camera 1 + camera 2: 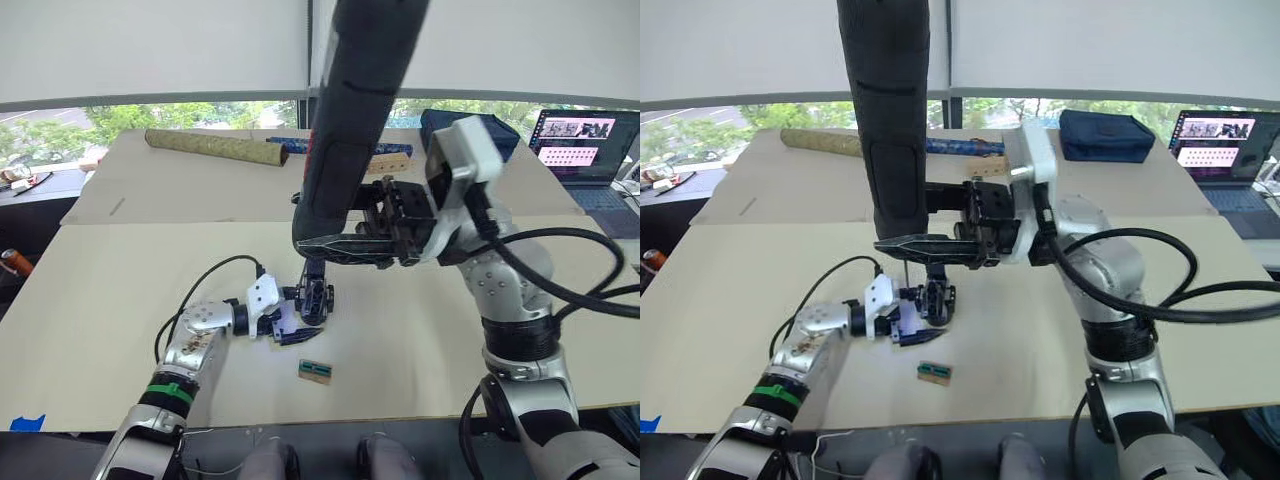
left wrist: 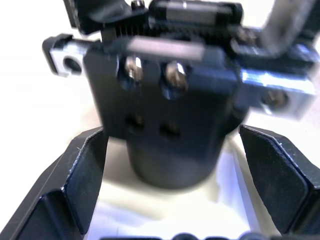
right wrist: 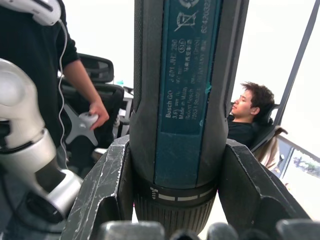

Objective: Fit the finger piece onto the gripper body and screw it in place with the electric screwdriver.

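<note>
The electric screwdriver (image 1: 350,120) stands nearly upright over the middle of the table, and my right gripper (image 1: 332,250) is shut on its lower end. In the right wrist view its dark barrel (image 3: 182,100) sits tight between both fingers (image 3: 105,190). Its thin bit points down at the gripper body (image 1: 313,297), a small black block on the tabletop. My left gripper (image 1: 290,322) reaches in from the left, and its fingertips (image 2: 90,165) stand open at the sides of the block (image 2: 165,115). I cannot tell the finger piece apart from the black block.
A small green-brown piece (image 1: 315,371) lies near the table's front edge. At the back lie an olive roll (image 1: 215,147), a blue patterned roll (image 1: 960,147), a wooden block (image 1: 390,161) and a dark blue case (image 1: 1105,135). A laptop (image 1: 585,150) sits far right. Two people (image 3: 75,75) are nearby.
</note>
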Tool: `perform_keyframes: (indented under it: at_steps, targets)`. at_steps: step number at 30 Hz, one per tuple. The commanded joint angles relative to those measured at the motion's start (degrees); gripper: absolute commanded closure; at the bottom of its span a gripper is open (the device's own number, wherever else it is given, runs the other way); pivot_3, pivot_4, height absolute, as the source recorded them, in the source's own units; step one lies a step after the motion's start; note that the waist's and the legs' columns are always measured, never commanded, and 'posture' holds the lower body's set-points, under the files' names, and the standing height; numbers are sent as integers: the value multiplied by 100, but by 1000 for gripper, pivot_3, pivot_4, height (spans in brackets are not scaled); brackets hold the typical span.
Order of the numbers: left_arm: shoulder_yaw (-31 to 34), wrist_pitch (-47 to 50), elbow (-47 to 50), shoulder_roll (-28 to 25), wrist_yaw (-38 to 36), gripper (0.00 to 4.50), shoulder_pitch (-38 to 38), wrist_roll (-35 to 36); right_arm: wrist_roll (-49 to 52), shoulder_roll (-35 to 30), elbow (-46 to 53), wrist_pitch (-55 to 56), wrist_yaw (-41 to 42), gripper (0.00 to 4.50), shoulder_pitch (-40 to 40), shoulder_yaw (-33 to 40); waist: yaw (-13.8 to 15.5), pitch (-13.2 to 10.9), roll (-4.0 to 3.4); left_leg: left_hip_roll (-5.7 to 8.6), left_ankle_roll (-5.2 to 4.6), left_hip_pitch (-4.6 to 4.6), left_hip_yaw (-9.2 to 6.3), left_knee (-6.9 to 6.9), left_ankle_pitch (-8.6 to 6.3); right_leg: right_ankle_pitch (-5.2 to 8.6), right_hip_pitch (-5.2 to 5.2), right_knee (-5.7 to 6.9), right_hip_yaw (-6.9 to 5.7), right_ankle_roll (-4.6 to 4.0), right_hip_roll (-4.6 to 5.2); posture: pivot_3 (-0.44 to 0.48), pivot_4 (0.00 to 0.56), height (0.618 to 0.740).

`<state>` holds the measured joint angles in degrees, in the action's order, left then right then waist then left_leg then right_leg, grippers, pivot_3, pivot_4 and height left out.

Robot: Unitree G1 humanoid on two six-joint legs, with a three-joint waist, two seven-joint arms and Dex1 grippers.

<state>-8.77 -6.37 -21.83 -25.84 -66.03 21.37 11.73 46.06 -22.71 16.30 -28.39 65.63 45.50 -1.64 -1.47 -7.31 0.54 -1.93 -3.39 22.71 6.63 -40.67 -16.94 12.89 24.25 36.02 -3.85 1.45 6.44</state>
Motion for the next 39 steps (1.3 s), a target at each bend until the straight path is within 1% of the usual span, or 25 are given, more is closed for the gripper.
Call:
perform_keyframes:
  at_steps: [1, 3, 5, 7, 10, 12, 15, 18, 22, 26, 31, 39]
  targets:
    - [341, -164, -115, -576, -218, 27, -470, 49, 390, -466, 452, -169, -130, 2579, -177, 621, -20, 0, 0, -2, 0, -1, -1, 3, 0, 1, 1, 0, -2, -2, -1, 0, 150, 740]
    - [456, -120, -158, -853, -220, 27, -591, 46, 458, -691, 577, -165, -199, 2579, -376, 832, -31, 0, 0, -3, 0, -11, 1, 18, -1, 4, 0, -1, -2, -8, 5, 0, 150, 740]
    - [670, -67, -42, -1141, -519, 27, -832, 334, 407, -989, 740, -74, -202, 2579, -722, 1107, -44, -1, 0, -1, 0, -27, 7, 47, -1, 4, -1, -5, -1, -11, 11, 0, 150, 740]
    - [939, -250, 117, -1355, -907, 27, -1096, 695, 353, -1288, 918, -30, -153, 2579, -1171, 1341, -57, -1, 0, -2, 2, -37, 10, 74, 0, 6, 1, -8, -1, -16, 12, 0, 150, 740]
    - [1268, -543, 258, -1542, -1183, 27, -1390, 976, 289, -1652, 1153, 65, 13, 2579, -2020, 1610, -18, -6, -5, -3, 7, -38, 10, 87, 3, 11, 4, -14, -6, -23, 12, 0, 150, 740]
    - [1345, -416, 485, -1648, -1374, 27, -1587, 1147, 256, -1744, 1257, 118, -10, 2579, -2377, 1673, 11, -13, -9, -2, 7, -36, 15, 87, 3, 11, 4, -18, -5, -24, 14, 0, 150, 740]
    - [1253, -109, 1232, -1765, -1698, 27, -1924, 1408, 434, -1582, 1534, 55, -276, 2579, -2517, 1518, 33, -39, -10, 0, 2, -32, 20, 82, 0, 10, 7, -18, -3, -25, 20, 0, 150, 740]
    - [1105, 90, 1805, -1692, -1555, 27, -1987, 1388, 442, -1369, 1736, 64, -376, 2579, -2495, 1202, 89, -54, 1, -1, 3, -34, 16, 78, 1, 6, 5, -17, -3, -30, 20, 0, 150, 740]
    - [605, 223, 2290, -1415, -1139, 27, -1783, 955, 243, -890, 1791, 118, -488, 2579, -2295, 535, 133, -56, 2, 1, 6, -33, 11, 78, 3, 6, 3, -17, -3, -33, 14, 0, 150, 740]
    - [189, 154, 2262, -1228, -943, 27, -1664, 536, -193, -613, 1467, 324, -345, 2579, -2226, -46, 135, -60, 9, 5, 5, -27, 15, 71, 3, 6, 3, -17, -4, -32, 4, 0, 150, 740]
    - [-215, 301, 2409, -906, -726, 27, -1606, 427, -592, -345, 1074, 714, -31, 2579, -2198, -560, 140, -65, 14, 6, 5, -24, 19, 65, 3, 6, 3, -19, -4, -30, 2, 0, 150, 740]
    - [-669, 133, 2196, -590, -575, 27, -1382, 56, -942, -165, 589, 1021, 275, 2579, -2026, -895, 180, -67, 17, 6, 0, -25, 16, 49, 1, 6, -5, -13, -5, -28, 1, 0, 150, 740]
